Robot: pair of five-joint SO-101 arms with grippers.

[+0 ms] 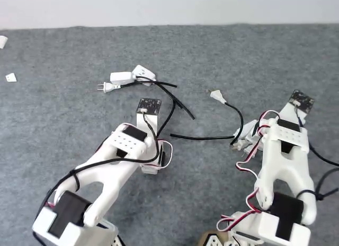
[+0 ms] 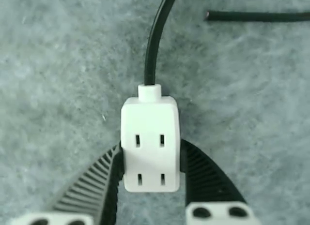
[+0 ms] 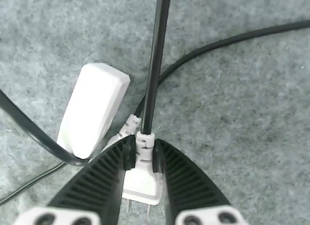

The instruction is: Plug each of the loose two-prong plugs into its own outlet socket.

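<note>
Plug point(image 3: 141, 184) sits in the right pincer point(image 3: 144, 145). Both fingers are closed against its white body, and the prongs point back toward the camera. Its cord point(image 3: 154, 65) runs straight away over the grey table point(image 3: 252, 138). Just beside it a white socket point(image 3: 92, 111) lies flat on the table, ungripped. A second cord point(image 3: 232, 39) curves off from between the two. A third cord point(image 3: 34, 134) ends at the socket's near end.

Left wrist view: the left pincer point(image 2: 151, 150) is closed on the gripped socket point(image 2: 150, 133), one ribbed finger against each side wall. The socket's face shows two pairs of slots, none filled. The socket cord point(image 2: 154, 41) leaves from its far end. A bare cord end point(image 2: 210, 15) lies well apart on the table.

The high view gives the layout. The left arm point(image 1: 116, 166) reaches to mid-table with its wrist lying over its own grip. The right arm point(image 1: 280, 151) stands near the right edge, also covering its grip from above. Beyond the left arm a loose plug point(image 1: 107, 87) lies flat, prongs toward the picture's left. It is just beside two white blocks point(image 1: 122, 76), which are themselves touching or nearly so. A far plug point(image 1: 216, 96) lies between the arms, farther back. Its lead point(image 1: 241, 121) bends down toward the right arm's wrist. A long cord point(image 1: 204, 137) lies across the gap between the arms. Two small white scraps point(image 1: 10, 77) sit at the far left edge.
</note>
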